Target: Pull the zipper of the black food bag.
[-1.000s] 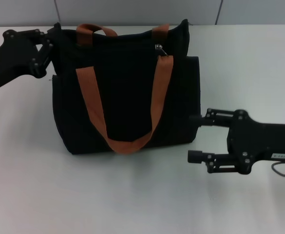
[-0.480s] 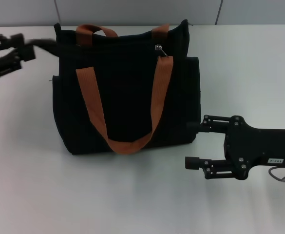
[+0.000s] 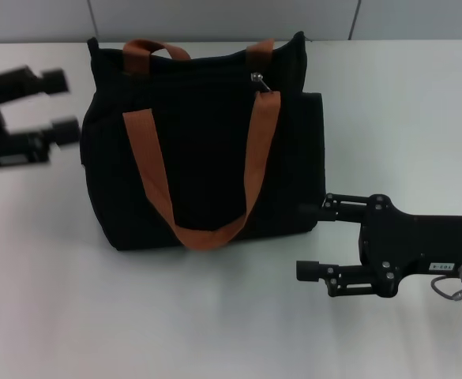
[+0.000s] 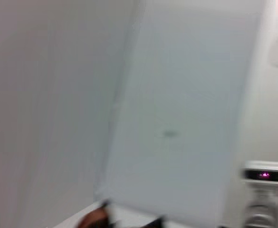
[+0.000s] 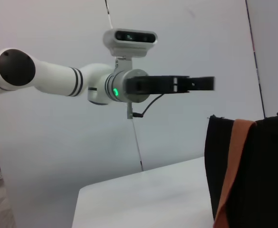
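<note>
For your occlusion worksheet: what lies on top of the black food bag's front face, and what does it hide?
An orange-brown strap hangs looped over the black food bag. The zipper shows above it. The fabric beneath the strap is hidden.

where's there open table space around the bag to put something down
The widest bare patch is the white table in front of the boxy black fabric food bag, reaching its near left corner. Behind the right pincer, the far right is open. Tightest: the left pincer and right pincer flank the bag's sides.
</note>
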You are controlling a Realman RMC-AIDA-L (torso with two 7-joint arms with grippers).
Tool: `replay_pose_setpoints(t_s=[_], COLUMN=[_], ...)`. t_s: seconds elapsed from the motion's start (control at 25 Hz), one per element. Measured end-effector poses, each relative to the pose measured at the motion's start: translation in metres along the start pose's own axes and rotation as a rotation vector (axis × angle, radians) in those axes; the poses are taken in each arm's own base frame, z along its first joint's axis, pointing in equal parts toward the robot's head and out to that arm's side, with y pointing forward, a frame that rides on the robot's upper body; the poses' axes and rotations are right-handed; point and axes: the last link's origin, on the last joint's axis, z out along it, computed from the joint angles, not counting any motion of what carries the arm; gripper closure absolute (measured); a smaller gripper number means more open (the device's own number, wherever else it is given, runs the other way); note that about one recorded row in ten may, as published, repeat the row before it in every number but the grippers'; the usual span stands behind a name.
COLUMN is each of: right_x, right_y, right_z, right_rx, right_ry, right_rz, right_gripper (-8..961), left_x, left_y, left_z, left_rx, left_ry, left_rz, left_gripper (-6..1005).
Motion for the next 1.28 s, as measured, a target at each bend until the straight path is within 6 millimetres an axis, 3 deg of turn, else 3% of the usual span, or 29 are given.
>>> replay_pose_setpoints(t_s=[0.08, 0.12, 0.16, 0.2, 0.28, 0.32, 0.4, 0.44, 0.52, 0.76, 1.28], right_x=[0.002, 0.003, 0.004, 0.004, 0.006, 0.007, 0.01, 0.012, 0.017, 0.027, 0.029], right_y=[0.001, 0.002, 0.002, 0.002, 0.003, 0.004, 0.006, 0.008, 0.012, 0.017, 0.018], right_z=[0.001, 0.001, 0.002, 0.003, 0.003, 0.004, 0.005, 0.005, 0.007, 0.011, 0.013], right_rx=[-0.003, -0.004, -0.005, -0.006, -0.008, -0.01, -0.012, -0.013, -0.011, -0.014, -0.022], right_ry=[0.001, 0.001, 0.0, 0.0, -0.002, -0.003, -0.008, -0.012, -0.021, -0.015, -0.001], right_rz=[-0.006, -0.007, -0.006, -0.006, -0.004, -0.007, -0.016, -0.026, -0.047, -0.078, -0.085], right_gripper=[195, 195, 195, 195, 195, 194, 194, 194, 194, 194, 194], left_x=[0.0, -0.011, -0.011, -0.025, -0.025, -0.037, -0.037, -0.074, -0.093, -0.103, -0.104], left_y=[0.0, 0.016, 0.016, 0.026, 0.026, 0.035, 0.035, 0.052, 0.055, 0.058, 0.059], left_z=[0.0, 0.013, 0.013, 0.024, 0.024, 0.033, 0.033, 0.054, 0.059, 0.056, 0.056], left_rx=[0.0, -0.078, -0.078, -0.119, -0.119, -0.16, -0.16, -0.232, -0.216, -0.191, -0.195], left_ry=[0.0, 0.028, 0.028, 0.024, 0.024, 0.018, 0.018, -0.043, -0.095, -0.115, -0.109], left_rz=[0.0, 0.081, 0.081, 0.126, 0.126, 0.149, 0.149, 0.106, 0.084, 0.081, 0.081], left_gripper=[227, 177, 177, 178, 178, 179, 179, 179, 180, 182, 183])
